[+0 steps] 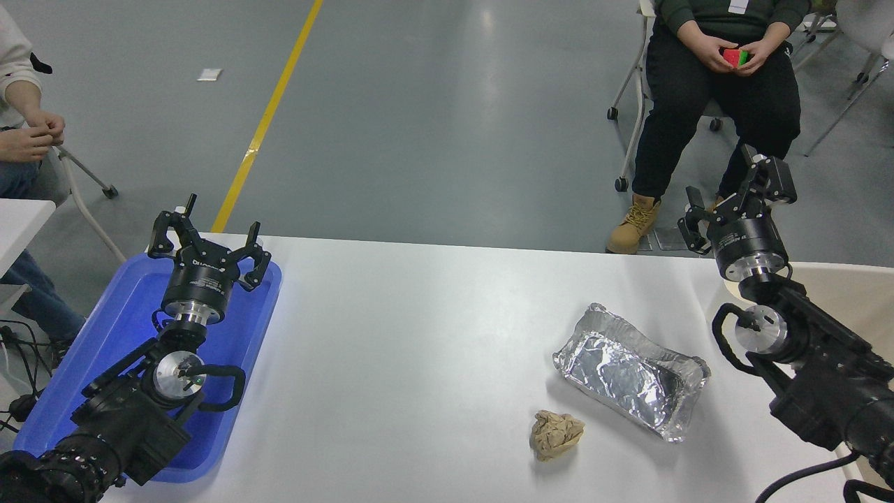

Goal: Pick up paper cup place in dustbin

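1. Head view looks down over a white table (419,314), with grey floor and a yellow line beyond its far edge.
2. No paper cup can be seen anywhere in this view, so its look and place cannot be told.
3. Of the dustbin (848,290) only a pale cream patch with a rounded far-left corner shows, at the table's right edge, mostly hidden behind the right arm.
4. The right gripper (726,199) is raised past the table's far right corner, above the dustbin's far end; its black fingers are spread apart with nothing between them.
5. The left gripper (209,234) hangs over the far end of a shallow blue tray (126,328) at the left, fingers splayed wide and holding nothing.
6. A crinkled silver foil tray (632,370) lies right of centre, and a crumpled brown paper ball (555,434) sits just near-left of it, apart from it.
7. A seated person holds a red-and-green cube (735,56) at far right; another person's hand (31,136) shows at far left.
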